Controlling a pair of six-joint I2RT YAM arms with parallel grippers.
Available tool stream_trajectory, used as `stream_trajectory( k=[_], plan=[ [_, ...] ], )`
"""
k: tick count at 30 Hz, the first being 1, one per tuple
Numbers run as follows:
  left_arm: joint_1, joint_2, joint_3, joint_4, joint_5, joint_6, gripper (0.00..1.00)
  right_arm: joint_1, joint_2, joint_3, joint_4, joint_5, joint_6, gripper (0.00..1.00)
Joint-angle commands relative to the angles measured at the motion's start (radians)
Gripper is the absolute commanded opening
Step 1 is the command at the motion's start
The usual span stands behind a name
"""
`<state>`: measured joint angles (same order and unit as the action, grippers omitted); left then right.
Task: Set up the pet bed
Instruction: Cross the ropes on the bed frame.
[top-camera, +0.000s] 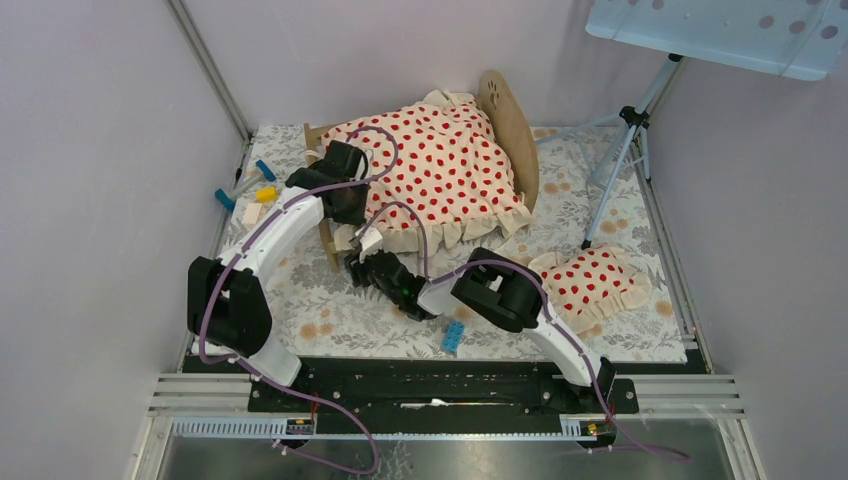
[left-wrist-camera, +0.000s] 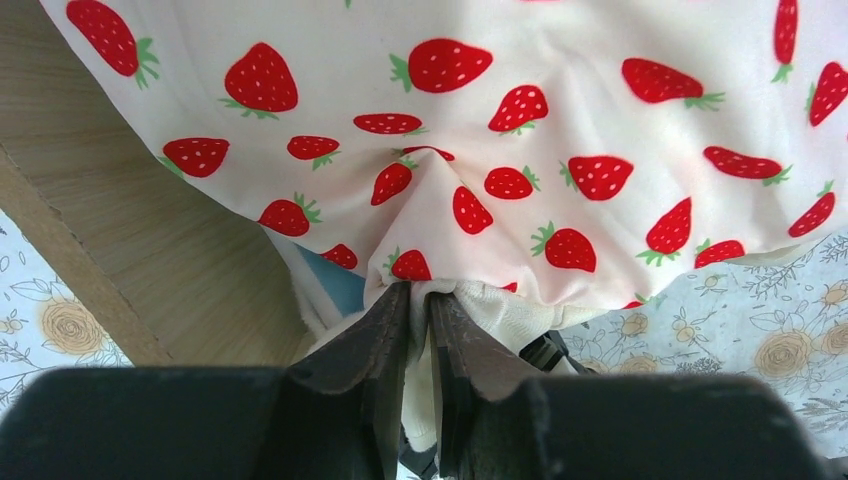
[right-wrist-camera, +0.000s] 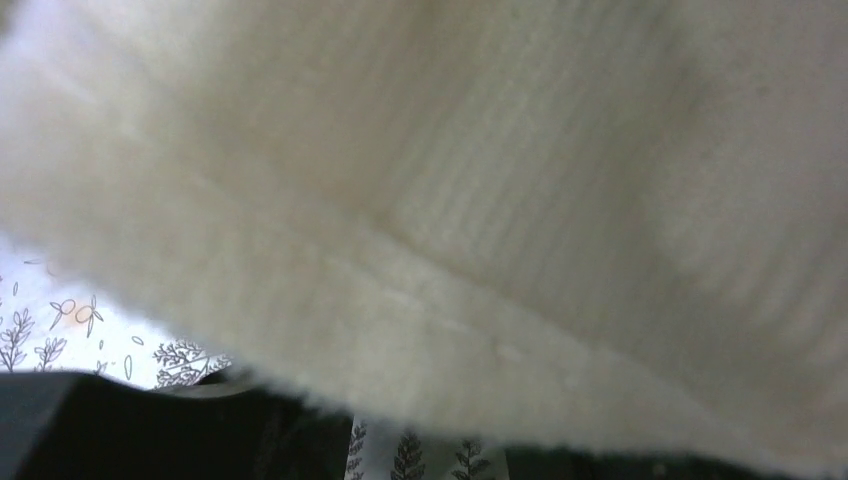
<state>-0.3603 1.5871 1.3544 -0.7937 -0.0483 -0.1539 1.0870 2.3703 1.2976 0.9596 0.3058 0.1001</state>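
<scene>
The pet bed (top-camera: 510, 130) stands at the back middle of the table, its light-wood board (left-wrist-camera: 120, 200) close beside my left wrist. A cream blanket with red strawberries (top-camera: 440, 165) covers it and hangs over the near side. My left gripper (top-camera: 348, 208) is at the bed's left end, shut on a bunched edge of the blanket (left-wrist-camera: 560, 100); a sliver of blue mattress (left-wrist-camera: 340, 285) shows under it. My right gripper (top-camera: 362, 262) sits low at the blanket's near left corner. Its dark fingers (right-wrist-camera: 150, 430) stand apart with tablecloth between them, and cream fabric (right-wrist-camera: 450, 200) hides their tips.
A small strawberry pillow (top-camera: 590, 285) lies on the floral cloth at the right. A blue brick (top-camera: 453, 337) lies near the front edge. Small coloured toys (top-camera: 245, 190) sit at the left edge. A tripod (top-camera: 625, 150) stands at the back right.
</scene>
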Motion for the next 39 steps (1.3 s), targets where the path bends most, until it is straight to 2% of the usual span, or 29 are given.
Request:
stream_trajectory(
  k=[1,4,10,13,27,39],
  plan=[
    [-0.024,0.005,-0.009,-0.06,0.091,-0.01,0.19,-0.01,0.05,0.076,-0.094,0.001,0.028,0.52],
    [-0.024,0.007,-0.011,-0.06,0.094,-0.01,0.19,-0.009,0.063,0.081,-0.098,-0.005,0.033,0.42],
    [-0.025,0.006,-0.017,-0.06,0.106,-0.01,0.19,-0.007,0.031,-0.016,0.03,-0.07,0.046,0.07],
    [-0.025,0.007,-0.019,-0.06,0.112,-0.01,0.19,0.003,-0.006,-0.096,0.086,-0.09,0.053,0.0],
    [-0.025,0.003,-0.037,-0.06,0.159,-0.012,0.19,0.083,-0.259,-0.401,0.069,0.006,0.078,0.0],
    [-0.024,-0.029,-0.066,-0.079,0.139,-0.022,0.19,0.152,-0.465,-0.522,-0.137,0.035,0.113,0.0]
  ],
)
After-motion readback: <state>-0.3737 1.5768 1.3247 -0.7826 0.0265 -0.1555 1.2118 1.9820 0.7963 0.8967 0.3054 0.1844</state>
